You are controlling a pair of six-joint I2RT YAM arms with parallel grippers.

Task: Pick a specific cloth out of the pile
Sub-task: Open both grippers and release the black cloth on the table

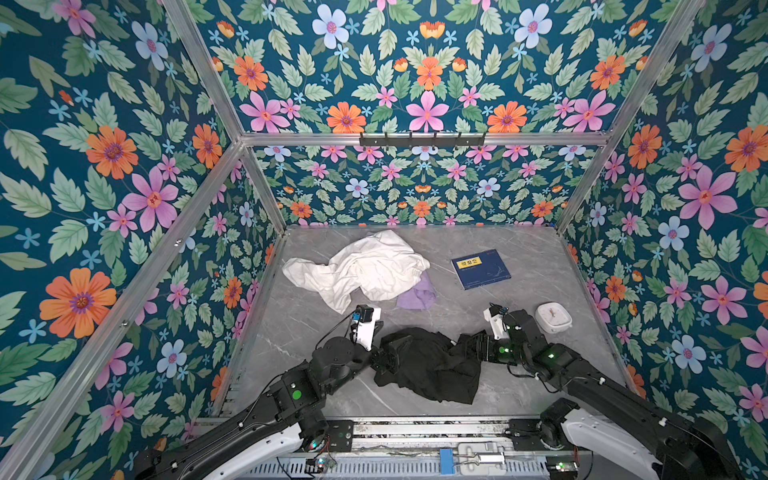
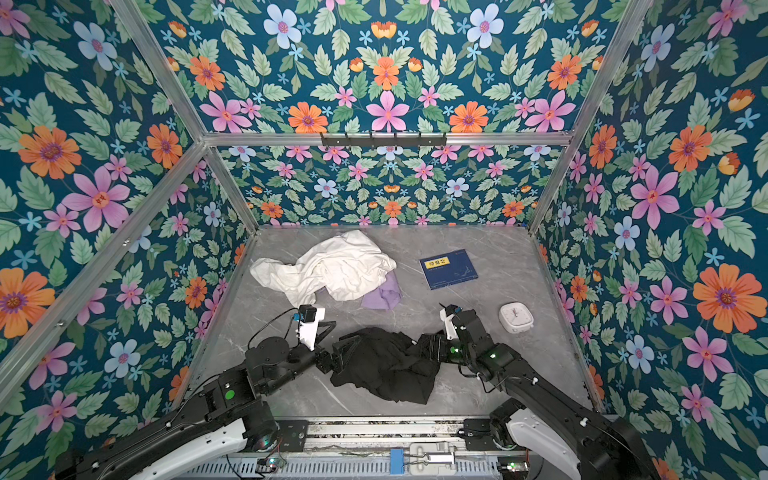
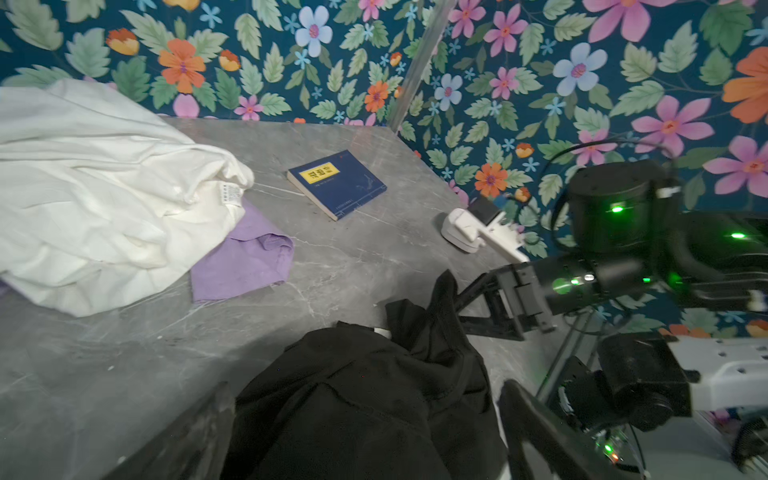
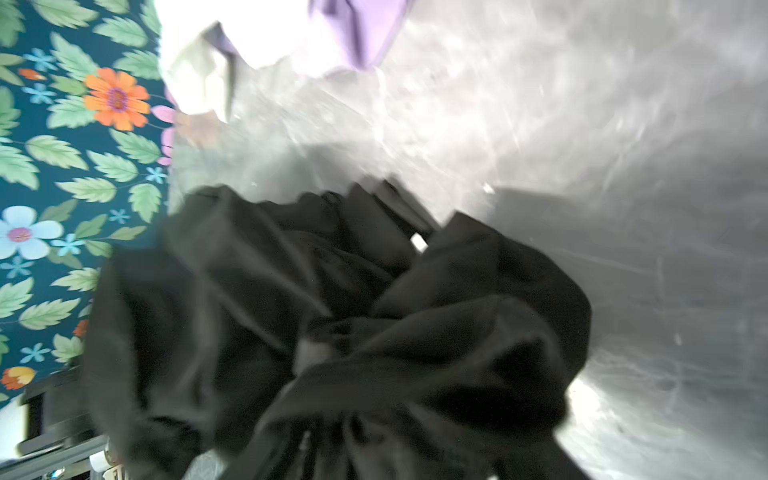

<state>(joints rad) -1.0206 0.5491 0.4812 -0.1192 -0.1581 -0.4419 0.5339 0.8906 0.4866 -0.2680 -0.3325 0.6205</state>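
Between the left gripper (image 1: 388, 353) and the right gripper (image 1: 478, 345), the black cloth (image 1: 432, 368) lies crumpled on the grey tabletop (image 1: 449, 307), its bulk sagging toward the robot's side of both. The left gripper is wide. In the left wrist view its fingers (image 3: 536, 432) spread to either side of the fabric, which is heaped loosely in the gap. The right gripper's jaws also stand apart, and a raised peak of the cloth leans against them. The right wrist view is blurred and shows black folds close in front.

Beyond both grippers, well apart from the black cloth, sits the pile (image 1: 386, 278): a white garment (image 1: 357, 266) with a lilac cloth (image 1: 417, 295) tucked partly beneath its edge. Farther out from the right gripper lies a blue book (image 1: 480, 268). A small white clock (image 1: 552, 318) rests just beside that arm's wrist.
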